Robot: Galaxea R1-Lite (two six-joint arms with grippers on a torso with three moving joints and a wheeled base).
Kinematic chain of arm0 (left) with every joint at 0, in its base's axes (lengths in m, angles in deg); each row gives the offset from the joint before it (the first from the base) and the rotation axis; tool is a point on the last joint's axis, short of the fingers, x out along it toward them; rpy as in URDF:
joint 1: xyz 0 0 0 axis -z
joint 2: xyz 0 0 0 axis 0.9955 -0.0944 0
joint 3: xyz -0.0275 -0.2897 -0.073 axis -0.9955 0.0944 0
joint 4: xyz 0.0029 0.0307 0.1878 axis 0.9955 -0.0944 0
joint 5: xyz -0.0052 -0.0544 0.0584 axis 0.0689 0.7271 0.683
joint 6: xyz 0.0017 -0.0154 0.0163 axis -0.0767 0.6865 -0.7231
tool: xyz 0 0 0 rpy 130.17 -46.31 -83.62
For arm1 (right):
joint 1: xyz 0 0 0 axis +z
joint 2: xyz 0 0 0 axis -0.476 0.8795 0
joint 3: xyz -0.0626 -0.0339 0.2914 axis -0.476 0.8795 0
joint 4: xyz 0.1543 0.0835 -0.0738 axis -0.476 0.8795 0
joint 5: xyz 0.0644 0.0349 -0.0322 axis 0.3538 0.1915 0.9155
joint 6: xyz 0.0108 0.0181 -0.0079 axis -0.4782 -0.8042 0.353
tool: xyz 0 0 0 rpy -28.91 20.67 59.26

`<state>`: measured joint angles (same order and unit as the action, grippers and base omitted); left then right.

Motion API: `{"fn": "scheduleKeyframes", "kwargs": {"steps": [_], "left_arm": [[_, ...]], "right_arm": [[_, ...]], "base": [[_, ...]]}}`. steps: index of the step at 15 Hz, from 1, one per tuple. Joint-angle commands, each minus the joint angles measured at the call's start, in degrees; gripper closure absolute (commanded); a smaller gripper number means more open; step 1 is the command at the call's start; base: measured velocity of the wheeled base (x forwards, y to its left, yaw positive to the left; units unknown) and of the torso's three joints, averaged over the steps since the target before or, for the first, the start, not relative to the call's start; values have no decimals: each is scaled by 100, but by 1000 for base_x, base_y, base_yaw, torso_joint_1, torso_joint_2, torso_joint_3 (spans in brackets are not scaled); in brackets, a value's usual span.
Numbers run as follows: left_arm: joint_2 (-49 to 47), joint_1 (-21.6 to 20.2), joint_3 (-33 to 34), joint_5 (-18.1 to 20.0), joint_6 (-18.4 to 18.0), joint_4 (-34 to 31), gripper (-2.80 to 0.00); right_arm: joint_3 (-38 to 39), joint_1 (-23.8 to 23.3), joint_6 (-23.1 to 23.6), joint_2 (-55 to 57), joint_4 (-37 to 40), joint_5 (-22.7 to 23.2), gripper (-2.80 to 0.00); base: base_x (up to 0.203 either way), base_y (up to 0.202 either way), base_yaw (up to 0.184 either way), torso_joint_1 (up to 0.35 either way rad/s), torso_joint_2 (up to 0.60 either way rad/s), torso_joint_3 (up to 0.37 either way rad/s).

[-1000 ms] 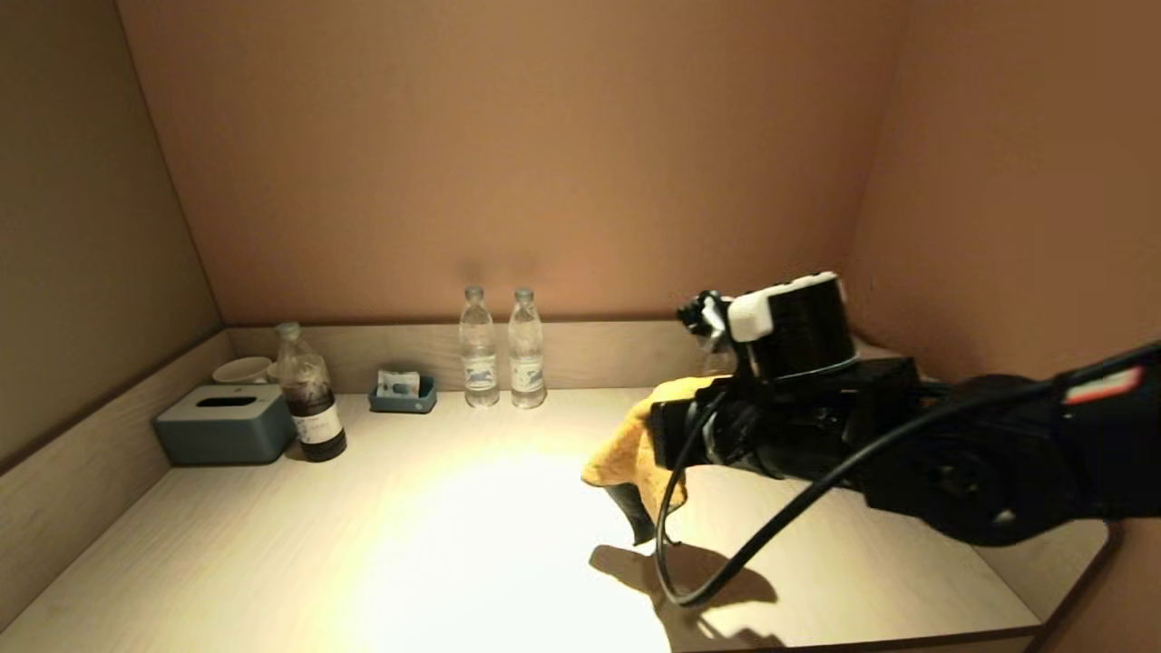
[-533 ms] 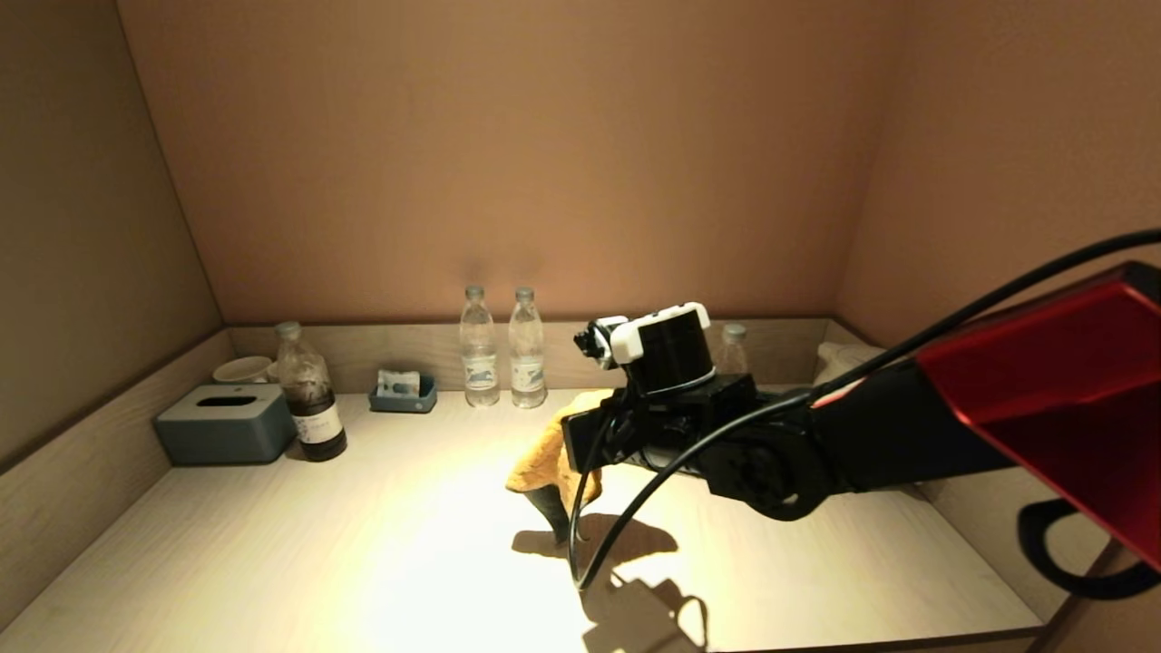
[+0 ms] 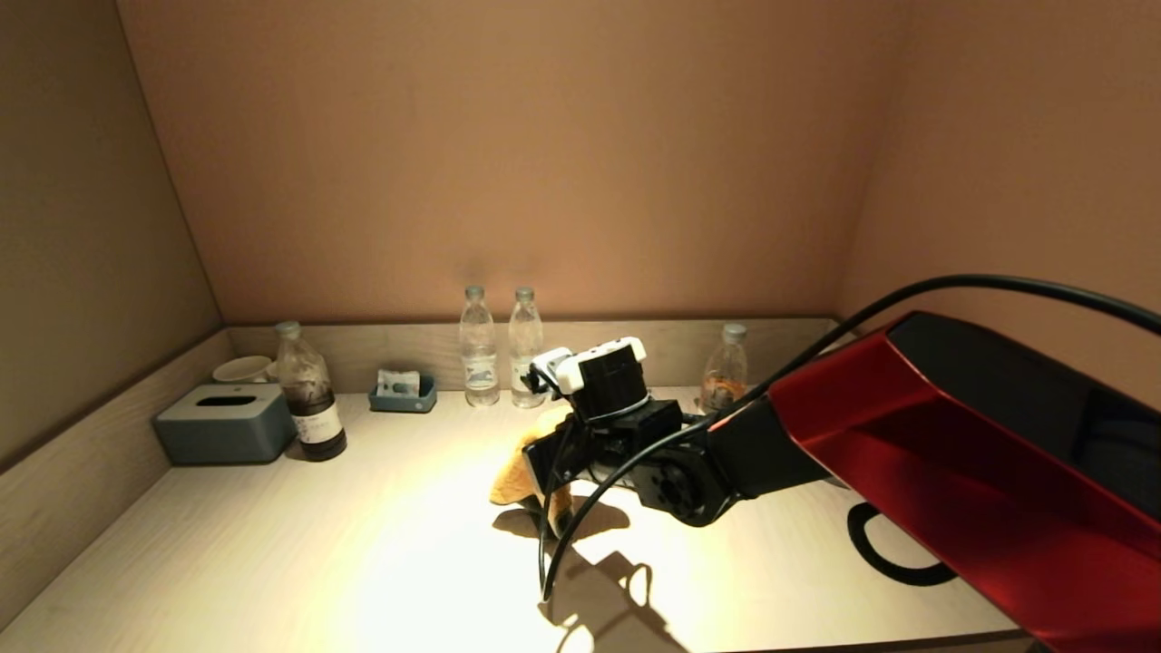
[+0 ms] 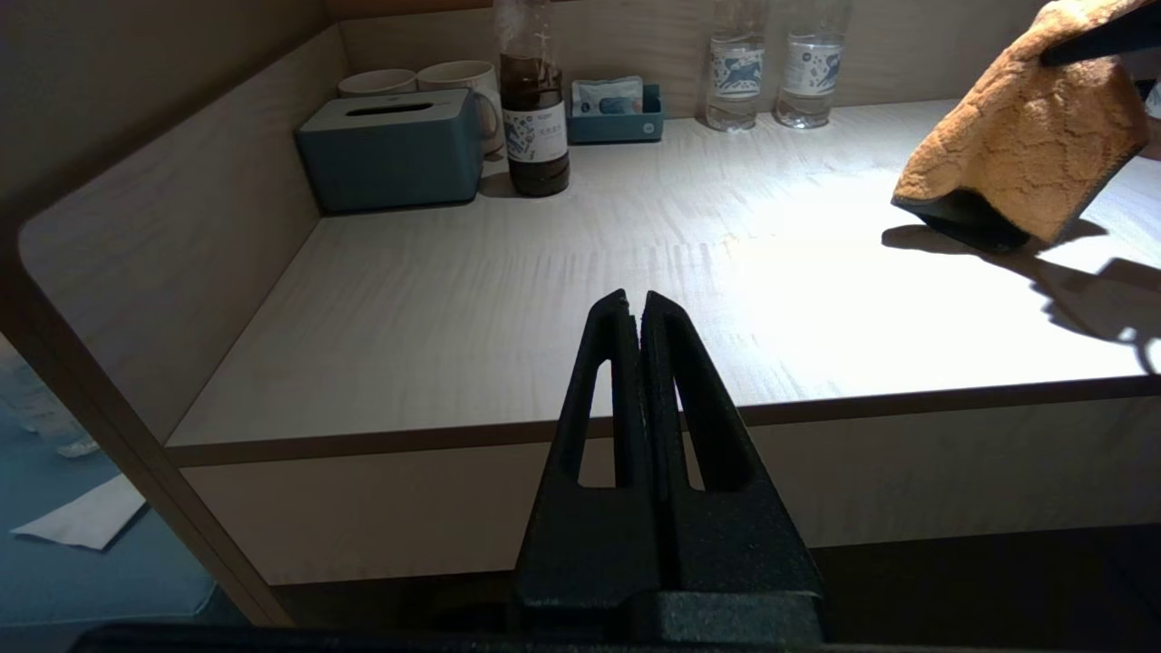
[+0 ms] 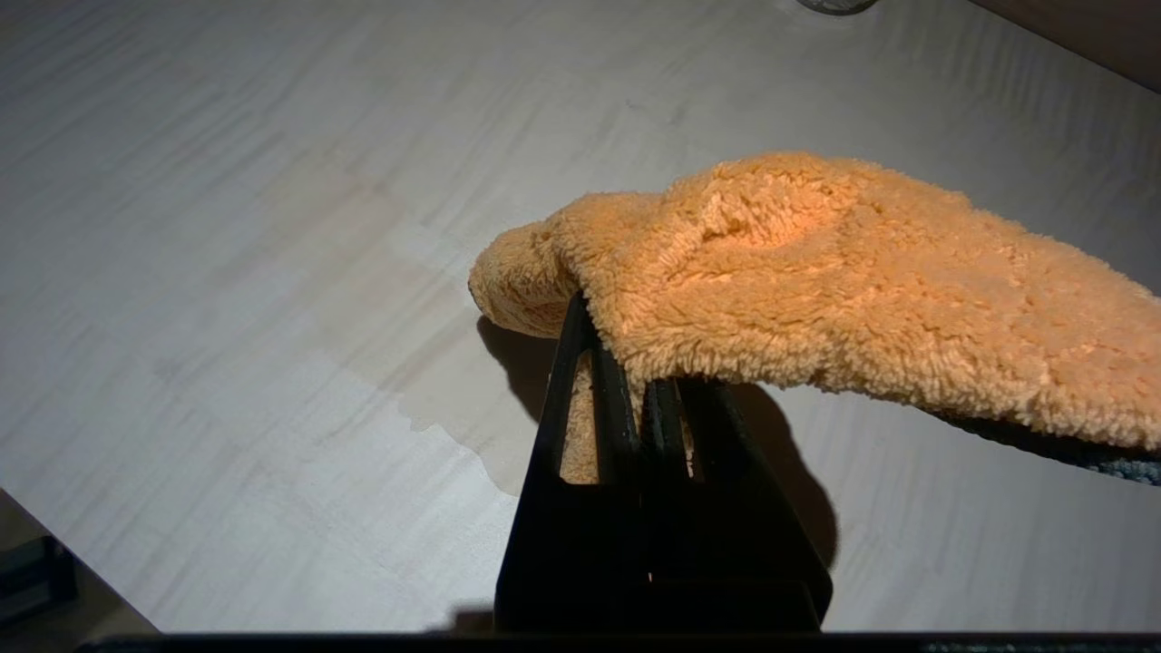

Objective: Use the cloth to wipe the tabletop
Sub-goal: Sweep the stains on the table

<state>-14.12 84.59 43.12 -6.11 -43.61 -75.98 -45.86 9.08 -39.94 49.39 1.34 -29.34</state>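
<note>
Both right gripper [image 5: 635,399] fingers are clamping the orange cloth [image 3: 513,474] above mid-counter [image 3: 272,544]; left gripper [image 4: 635,313] fingers are pressing together.

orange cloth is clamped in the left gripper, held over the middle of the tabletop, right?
Wrong arm: the orange cloth is clamped in the right gripper, as the right wrist view shows. The left gripper is shut on nothing, off the tabletop's front edge.

My right arm [image 3: 952,462]: glossy red shell, black joints. White-capped black wrist camera [image 3: 603,367]. Black cable [image 3: 580,521] looping below. Both hands: matte black, triangular slotted fingers [image 4: 644,435].
</note>
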Motion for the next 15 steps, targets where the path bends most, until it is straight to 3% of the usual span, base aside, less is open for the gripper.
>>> {"fn": "scheduleKeyframes", "kwargs": {"steps": [1,6,15], "left_arm": [[-6,0,1,2,-1,3,0],[-6,0,1,2,-1,3,0],[-6,0,1,2,-1,3,0]], "right_arm": [[-35,12,108,125,-23,-2,0],[-1032,327,284,1177,-2,-33,0],[-1617,804,945,1840,-49,-28,0]], "base": [[0,0,0,0,0,0],[0,0,0,0,0,0],[0,0,0,0,0,0]]}}
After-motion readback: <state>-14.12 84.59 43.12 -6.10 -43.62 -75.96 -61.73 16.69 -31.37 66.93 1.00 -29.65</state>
